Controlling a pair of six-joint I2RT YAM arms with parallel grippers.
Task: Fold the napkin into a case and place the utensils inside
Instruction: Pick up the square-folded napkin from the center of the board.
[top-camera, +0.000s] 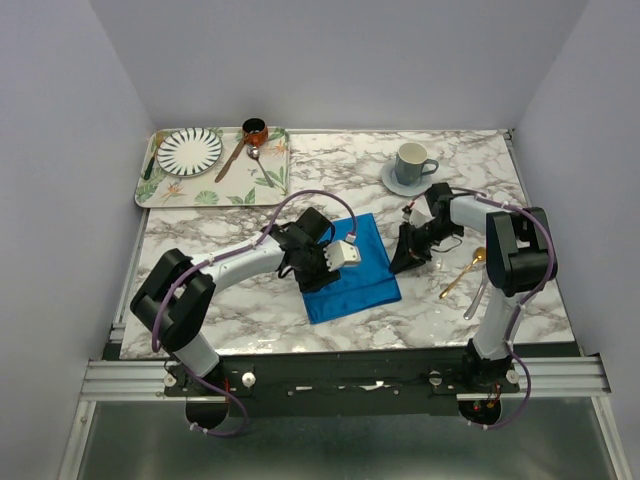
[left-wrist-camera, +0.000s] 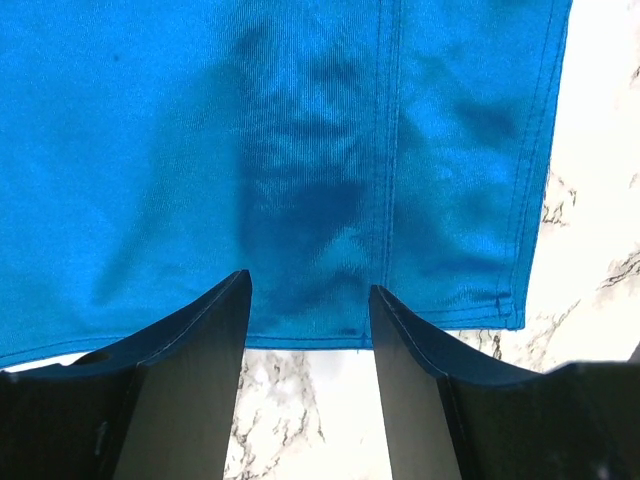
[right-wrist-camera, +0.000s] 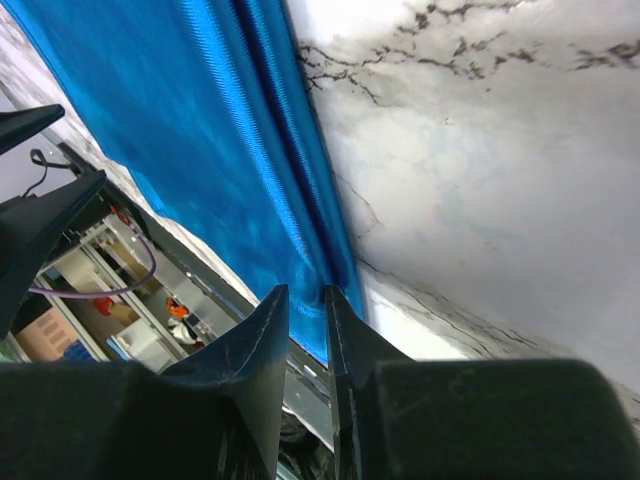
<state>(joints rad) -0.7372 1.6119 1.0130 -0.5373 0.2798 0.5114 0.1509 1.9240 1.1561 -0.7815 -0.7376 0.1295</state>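
Beyond the folded royal-blue cloth napkin (top-camera: 365, 280) stand a grey ceramic mug (top-camera: 411, 162) on its saucer (top-camera: 393, 181) and a leaf-patterned tray (top-camera: 250, 192); right of the napkin lies a gold metal spoon (top-camera: 463, 272). Left gripper (left-wrist-camera: 308, 285) hangs open over the napkin's edge. Right gripper (right-wrist-camera: 307, 292), jaws a slit apart, meets its corner; whether it grips, I cannot tell.

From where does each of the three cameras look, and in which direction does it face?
Top external: fixed above and behind the arm bases, facing down over the marble table; both arms show, left gripper and right gripper on either side of the blue napkin.
Left wrist: on the left arm, facing down at the napkin's edge; its two dark fingers show, apart.
Right wrist: on the right arm, looking along napkin and table; its fingers show, nearly together.
Both wrist views share the napkin and the table.
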